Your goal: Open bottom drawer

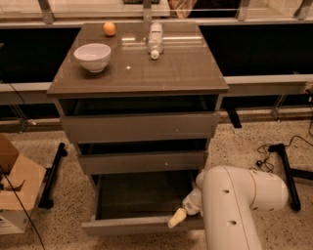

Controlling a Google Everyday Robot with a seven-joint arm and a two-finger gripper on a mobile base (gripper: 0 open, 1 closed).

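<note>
I judge the pulling step nearly done. The bottom drawer (137, 197) stands well out of the cabinet (171, 68), with its interior showing. My gripper (177, 218) sits at the drawer's front edge, right side (its grip I cannot tell). Next — only a short, straight pull toward me.

A speckled terrazzo floor (254, 136) is seen under warm, yellowish light. A grey-brown cabinet (186, 73) with a glossy top is set before a long pale ledge (269, 84), above which dark panels (254, 49) are fitted. Metal posts (46, 10) are raised along the top edge. A cardboard box (17, 188) is placed at the left, beside a black stand foot (51, 178). Another black foot (286, 171) and a loose cable (266, 151) are laid at the right. The gripper (177, 218) is held low at the cabinet's front, right of centre.
</note>
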